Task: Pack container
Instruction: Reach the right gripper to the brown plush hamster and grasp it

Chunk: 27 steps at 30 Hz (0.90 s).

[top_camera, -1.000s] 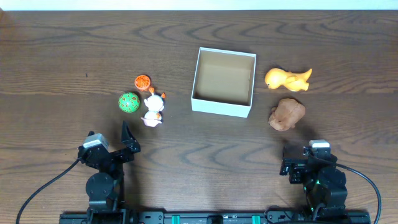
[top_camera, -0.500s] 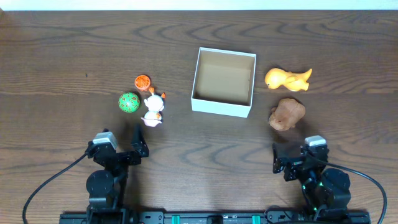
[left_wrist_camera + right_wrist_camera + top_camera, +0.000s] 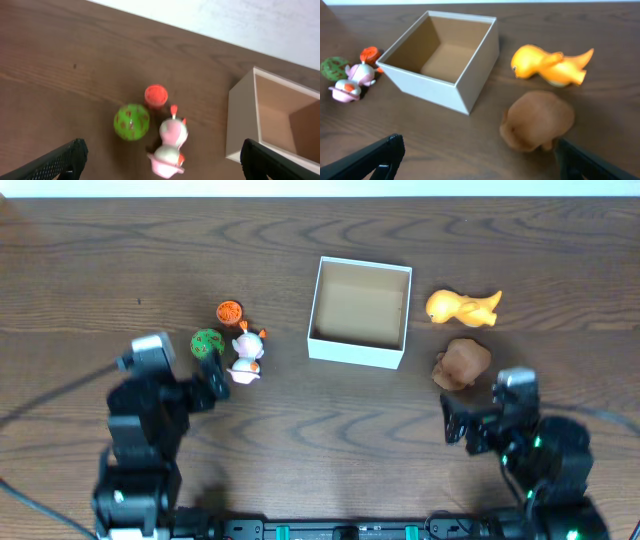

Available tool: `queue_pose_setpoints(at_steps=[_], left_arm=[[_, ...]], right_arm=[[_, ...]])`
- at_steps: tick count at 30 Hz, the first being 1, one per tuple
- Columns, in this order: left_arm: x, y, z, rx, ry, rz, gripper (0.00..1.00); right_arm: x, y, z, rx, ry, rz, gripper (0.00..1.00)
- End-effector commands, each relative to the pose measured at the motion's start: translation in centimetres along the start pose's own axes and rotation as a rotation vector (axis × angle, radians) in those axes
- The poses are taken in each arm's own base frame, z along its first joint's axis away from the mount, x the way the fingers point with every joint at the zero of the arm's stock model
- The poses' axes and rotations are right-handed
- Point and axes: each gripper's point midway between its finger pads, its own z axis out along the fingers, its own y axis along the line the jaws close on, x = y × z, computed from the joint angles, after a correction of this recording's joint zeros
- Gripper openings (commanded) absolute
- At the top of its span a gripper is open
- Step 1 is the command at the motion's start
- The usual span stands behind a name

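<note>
At the middle of the tabletop [image 3: 100, 260] stands one container [image 3: 355, 352], a square white box with low walls; only its brown cardboard floor shows inside. Five toys lie outside it. Three cluster to its left: one green ball [image 3: 205, 341], one short orange cylinder [image 3: 230, 311] and one white-and-pink figure [image 3: 247, 356] lying just beside both. Two lie to its right: one yellow-orange animal [image 3: 462, 307] and, nearer the robot, one brown lump-shaped toy [image 3: 462, 363]. The left hand [image 3: 161, 145] is spread wide near the green ball, gripping nothing. The right hand [image 3: 477, 149] is also spread wide, just short of the brown toy, holding nothing.
</note>
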Motion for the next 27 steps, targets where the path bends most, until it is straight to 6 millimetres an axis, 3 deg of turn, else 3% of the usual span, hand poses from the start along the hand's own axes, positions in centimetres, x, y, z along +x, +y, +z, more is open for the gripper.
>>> queue_pose_setpoints(at_steps=[1,7,11,16,22,27], left_arm=[[-2.5,-0.4,0.9,-0.028,0.04,0.015,0.98],[-3.1,-0.3,3.4,-0.078,0.21,0.029,0.98],[-2.8,0.5,4.4,-0.121,0.316,0.015,0.98],[-1.9,1.8,4.7,-0.163,0.38,-0.007,0.98],[-1.5,2.5,4.4,-0.183,0.401,-0.02,0.98],[-1.4,2.6,4.3,-0.184,0.408,-0.021,0.98]], right_arm=[[-2.6,-1.0,0.6,0.063,0.066,-0.054,0.99],[-6.0,-2.6,3.9,0.13,0.243,-0.082,0.99],[-6.3,-4.5,6.2,0.215,0.42,-0.072,0.99],[-3.6,-6.0,8.8,0.231,0.649,-0.034,0.99],[0.1,-4.7,11.5,0.103,0.792,0.063,0.99],[2.3,-7.2,12.4,0.245,0.861,0.169,0.99]])
